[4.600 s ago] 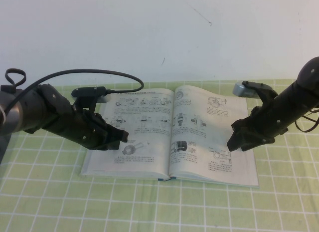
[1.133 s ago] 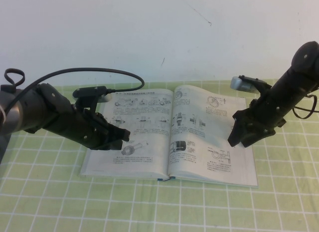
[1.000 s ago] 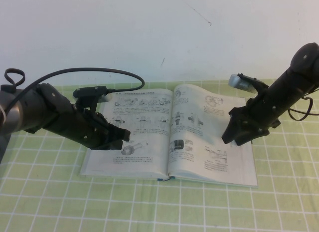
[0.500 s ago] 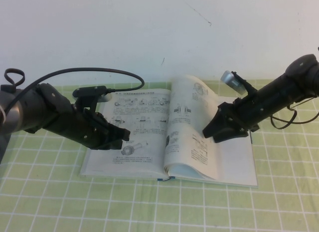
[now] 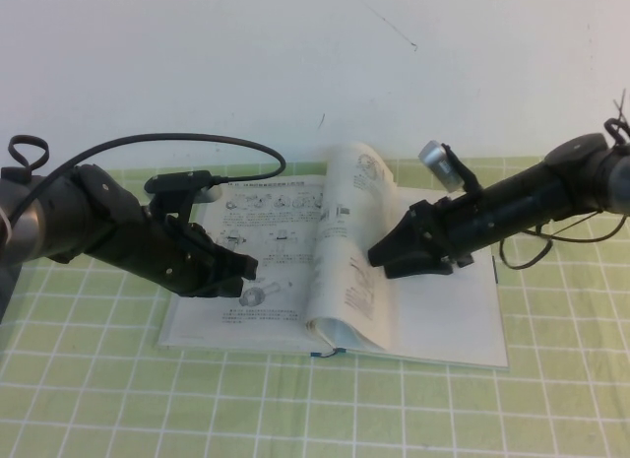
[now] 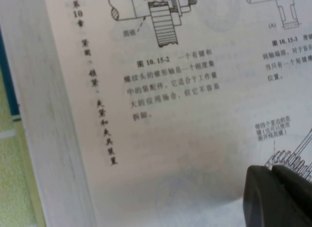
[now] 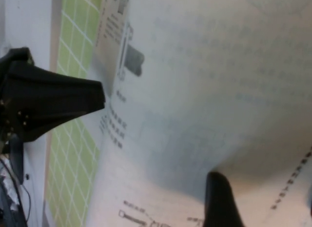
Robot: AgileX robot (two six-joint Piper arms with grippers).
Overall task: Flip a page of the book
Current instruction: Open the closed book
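My right end effector (image 5: 379, 256) sat low over the middle of the book (image 5: 335, 271), its tip pushed in under a page (image 5: 352, 246). That page stood lifted and curled, rising from the near edge by the spine and leaning toward the left half. In the right wrist view one dark finger (image 7: 222, 200) showed against the underside of the leaf; whether that end effector was spread or pressed together, I could not tell.

Across the spine from it, my left end effector (image 5: 248, 268) lay on the left-hand page, pressed together, its tip (image 6: 280, 197) touching the paper beside a printed gear drawing. The book lay open and flat beneath both end effectors, its teal cover edge showing at the near side. Under it spread the desk (image 5: 295, 409), covered in a green checked cloth. A black cable (image 5: 177, 143) looped above my left arm.
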